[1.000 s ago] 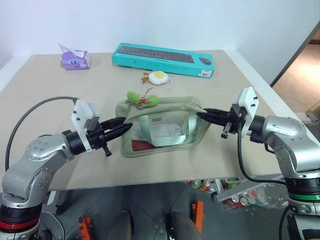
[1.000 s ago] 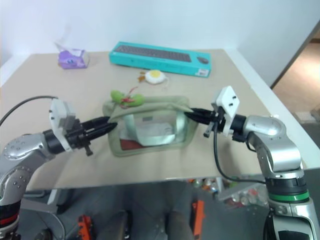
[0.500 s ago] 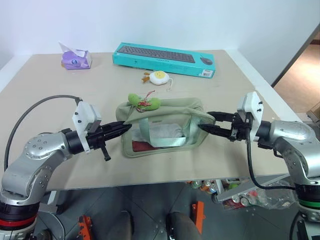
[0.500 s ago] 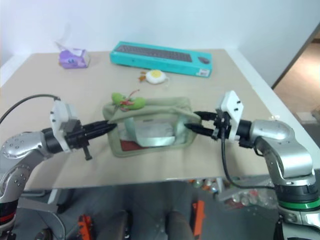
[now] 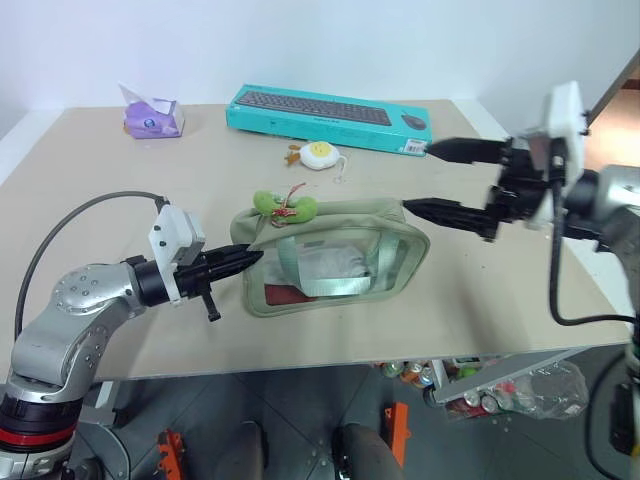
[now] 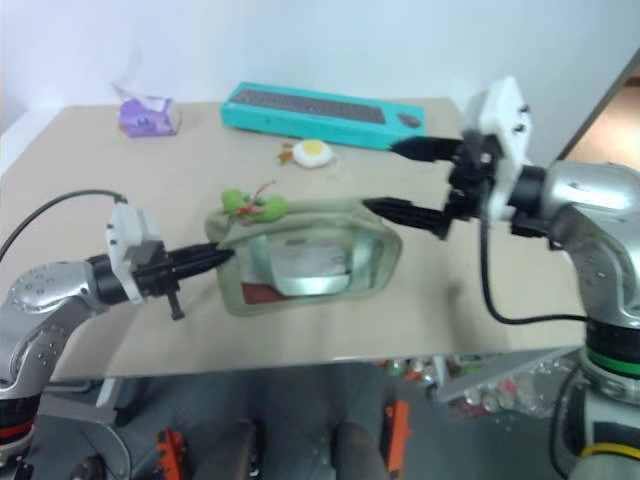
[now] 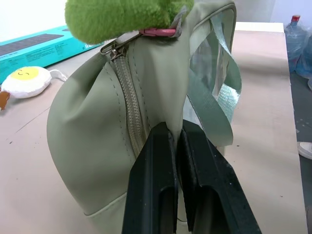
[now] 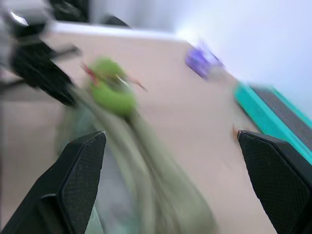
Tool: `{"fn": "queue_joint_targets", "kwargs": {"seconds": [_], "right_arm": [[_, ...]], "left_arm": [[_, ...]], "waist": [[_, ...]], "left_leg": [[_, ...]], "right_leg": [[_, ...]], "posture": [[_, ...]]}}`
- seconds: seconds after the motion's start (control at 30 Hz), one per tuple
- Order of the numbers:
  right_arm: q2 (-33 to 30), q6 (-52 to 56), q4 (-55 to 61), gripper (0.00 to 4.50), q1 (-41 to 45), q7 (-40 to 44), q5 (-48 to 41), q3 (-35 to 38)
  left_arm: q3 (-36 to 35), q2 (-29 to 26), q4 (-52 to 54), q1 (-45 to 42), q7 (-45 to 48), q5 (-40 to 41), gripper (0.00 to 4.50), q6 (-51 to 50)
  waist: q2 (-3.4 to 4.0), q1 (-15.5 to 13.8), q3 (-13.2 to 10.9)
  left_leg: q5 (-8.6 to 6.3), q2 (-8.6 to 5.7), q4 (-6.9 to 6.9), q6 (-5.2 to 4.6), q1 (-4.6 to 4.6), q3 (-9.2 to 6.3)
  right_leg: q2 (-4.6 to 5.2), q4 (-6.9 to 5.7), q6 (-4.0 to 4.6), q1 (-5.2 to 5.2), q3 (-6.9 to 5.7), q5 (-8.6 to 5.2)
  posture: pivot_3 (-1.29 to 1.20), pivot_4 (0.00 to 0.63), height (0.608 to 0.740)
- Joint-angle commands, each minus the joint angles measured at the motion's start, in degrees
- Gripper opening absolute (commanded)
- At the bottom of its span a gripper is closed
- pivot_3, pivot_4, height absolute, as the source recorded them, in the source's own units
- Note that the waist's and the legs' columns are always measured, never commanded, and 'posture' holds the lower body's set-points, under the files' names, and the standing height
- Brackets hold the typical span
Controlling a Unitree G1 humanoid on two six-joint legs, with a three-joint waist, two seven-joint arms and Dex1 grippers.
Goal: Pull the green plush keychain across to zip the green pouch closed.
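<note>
Pinching the near end of the green pouch [image 5: 330, 255], my left pincer [image 5: 250, 259] is clenched on the fabric just beside the zipper. I see the green plush keychain [image 5: 284, 205] resting on the pouch's top at that same end, just above the left pincer. My right pincer [image 5: 432, 180] hangs released, spread wide, above the tabletop [image 5: 120, 220] past the pouch's far end, not touching it.

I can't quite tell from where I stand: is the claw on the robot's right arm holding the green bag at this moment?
No. The right gripper hangs wide open above the table, clear of the green pouch.
</note>
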State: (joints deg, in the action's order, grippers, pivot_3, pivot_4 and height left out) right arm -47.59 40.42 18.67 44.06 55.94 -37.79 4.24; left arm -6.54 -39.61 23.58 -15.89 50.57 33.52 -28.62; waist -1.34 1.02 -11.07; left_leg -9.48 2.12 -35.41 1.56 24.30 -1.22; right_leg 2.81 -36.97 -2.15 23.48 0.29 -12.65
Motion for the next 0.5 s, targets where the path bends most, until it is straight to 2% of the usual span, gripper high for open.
{"fn": "queue_joint_targets", "kwargs": {"seconds": [0.03,0.17,0.5], "right_arm": [[3.23,-2.73,0.83,4.46,2.72,-0.3,2.63,-4.71],[6.33,-7.38,-1.9,4.46,4.46,2.2,6.45,-9.39],[12.22,-13.6,-9.87,4.46,11.09,7.3,10.84,-13.59]], "left_arm": [[1.56,-0.31,1.16,-0.28,0.59,-0.53,0.0,0.39],[1.83,-0.19,1.18,-0.62,0.4,-0.37,0.0,0.35],[2.87,0.96,2.01,-1.08,-1.28,-0.42,0.0,0.07]], "waist": [[0.0,-0.11,0.0],[0.0,-0.24,0.0],[0.0,-0.17,0.0]], "left_leg": [[0.0,-0.01,0.0,0.0,0.02,0.0],[0.0,-0.16,-0.01,0.01,0.09,0.0],[0.0,-0.15,0.0,0.0,0.06,-0.03]], "right_leg": [[0.01,0.0,-0.01,0.0,0.0,-0.01],[0.13,0.02,-0.1,0.01,0.0,-0.04],[0.12,0.01,-0.1,-0.01,-0.01,-0.04]], "posture": [[0.0,0.15,0.74],[0.0,0.15,0.74],[0.0,0.15,0.74]]}}
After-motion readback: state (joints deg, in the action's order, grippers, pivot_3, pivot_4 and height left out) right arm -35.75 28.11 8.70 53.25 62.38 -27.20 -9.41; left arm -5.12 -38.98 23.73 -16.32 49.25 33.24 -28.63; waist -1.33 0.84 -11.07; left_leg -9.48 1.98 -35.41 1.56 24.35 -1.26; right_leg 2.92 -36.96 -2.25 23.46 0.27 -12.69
